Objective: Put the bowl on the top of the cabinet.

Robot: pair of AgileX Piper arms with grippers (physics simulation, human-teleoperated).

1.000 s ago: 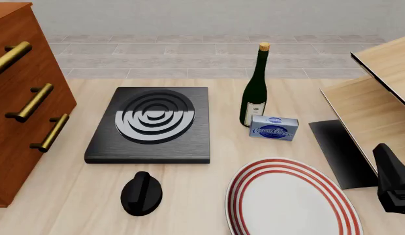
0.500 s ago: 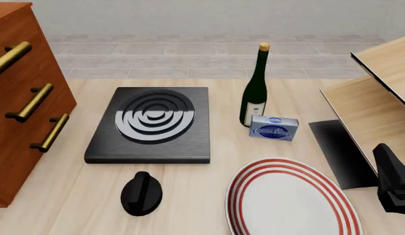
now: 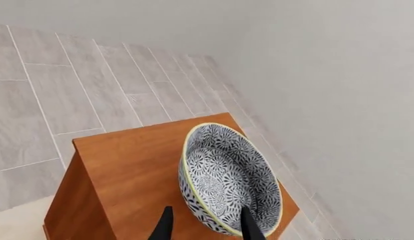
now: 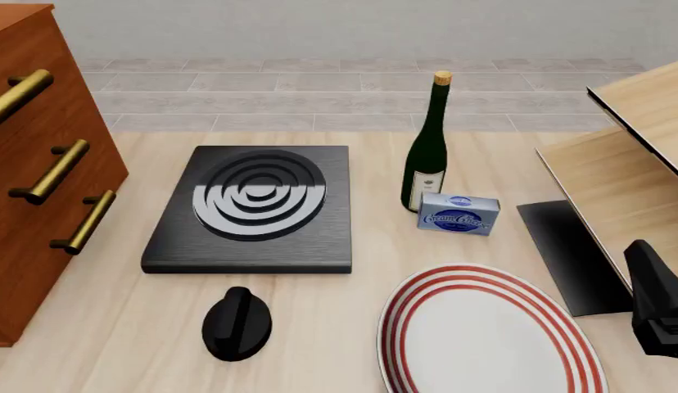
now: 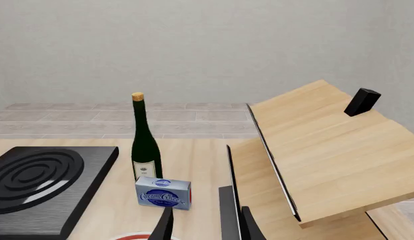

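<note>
The bowl (image 3: 227, 175), grey-and-white floral with a pale rim, sits on the top of the reddish-brown cabinet (image 3: 127, 165) and looks tilted in the left wrist view. My left gripper (image 3: 205, 212) is open, and its fingers straddle the bowl's near rim. Wood shows between one finger and the bowl's outer wall. In the front view only the cabinet's front (image 4: 33, 164) with its brass handles shows. The bowl and the left gripper are out of that view. My right gripper (image 4: 658, 311) is open and empty at the right edge, beside the plate; it also shows in the right wrist view (image 5: 207, 215).
A black hob (image 4: 257, 205) lies mid-table, with a black knob-shaped object (image 4: 237, 323) in front of it. A wine bottle (image 4: 427, 147) and a blue cream cheese box (image 4: 458, 214) stand right of the hob. A red-ringed white plate (image 4: 486, 336) lies front right. The pale shelf unit (image 4: 634, 164) stands at the right.
</note>
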